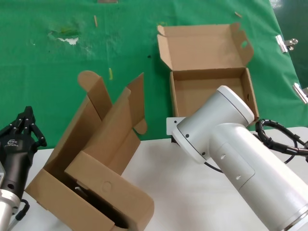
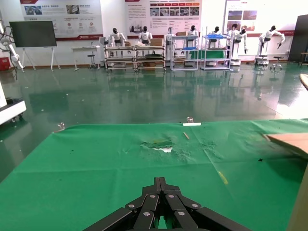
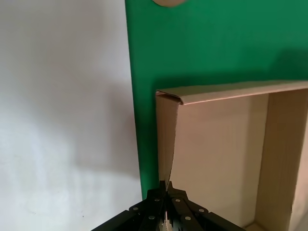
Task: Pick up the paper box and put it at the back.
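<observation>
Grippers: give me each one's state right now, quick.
Left gripper: shut, holding nothing, parked over the table's left edge.
Right gripper: shut on the near wall of the paper box, which sits on the green cloth.

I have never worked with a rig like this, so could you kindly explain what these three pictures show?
It is a two-armed robot. One picture comes from its head, looking down; the other two from cameras on its wrists. On the green cloth lies an open paper box. The right claw is shut on that box's side wall, as its wrist picture shows; the white arm hides it from above. The left claw waits shut, empty, at the near left. A bigger brown carton stands on the white tabletop.
</observation>
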You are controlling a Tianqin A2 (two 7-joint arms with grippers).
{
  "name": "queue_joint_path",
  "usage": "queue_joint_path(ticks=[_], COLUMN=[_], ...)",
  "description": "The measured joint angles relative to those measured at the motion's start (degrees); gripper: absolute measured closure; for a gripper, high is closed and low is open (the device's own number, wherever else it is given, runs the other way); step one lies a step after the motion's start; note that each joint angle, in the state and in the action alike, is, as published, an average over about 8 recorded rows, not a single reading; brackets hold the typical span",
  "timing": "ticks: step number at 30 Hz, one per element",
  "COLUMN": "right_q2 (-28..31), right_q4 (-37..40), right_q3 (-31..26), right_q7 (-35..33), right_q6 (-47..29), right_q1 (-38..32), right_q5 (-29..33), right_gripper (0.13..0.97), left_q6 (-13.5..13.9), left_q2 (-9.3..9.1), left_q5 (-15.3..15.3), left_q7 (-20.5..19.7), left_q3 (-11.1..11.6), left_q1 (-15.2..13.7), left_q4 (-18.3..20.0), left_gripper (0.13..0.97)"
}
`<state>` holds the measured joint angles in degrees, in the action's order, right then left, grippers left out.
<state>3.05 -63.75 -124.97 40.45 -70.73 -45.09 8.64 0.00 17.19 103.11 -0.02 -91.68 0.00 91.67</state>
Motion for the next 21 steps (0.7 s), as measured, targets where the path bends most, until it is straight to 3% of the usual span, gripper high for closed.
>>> queue_joint_path(ticks=[9, 21], right_q2=[-0.40, 2.08], right_q4=[0.92, -7.08], right_q3=[-0.06, 0.66], right_q7=[1.52, -1.45], right_q6=[0.33, -7.57], right_q1=[-0.24, -0.29], right_q5=[-0.33, -4.92], right_gripper=[0.956, 0.846], left_q6=[0.00, 0.00], left_q2=[0.00, 0.00], left_q5=[0.00, 0.00], left_q7=[0.00, 0.00], left_q3=[0.00, 0.00], left_q1=[0.00, 0.00], left_q4=[0.00, 0.00], left_gripper=[0.957, 0.957])
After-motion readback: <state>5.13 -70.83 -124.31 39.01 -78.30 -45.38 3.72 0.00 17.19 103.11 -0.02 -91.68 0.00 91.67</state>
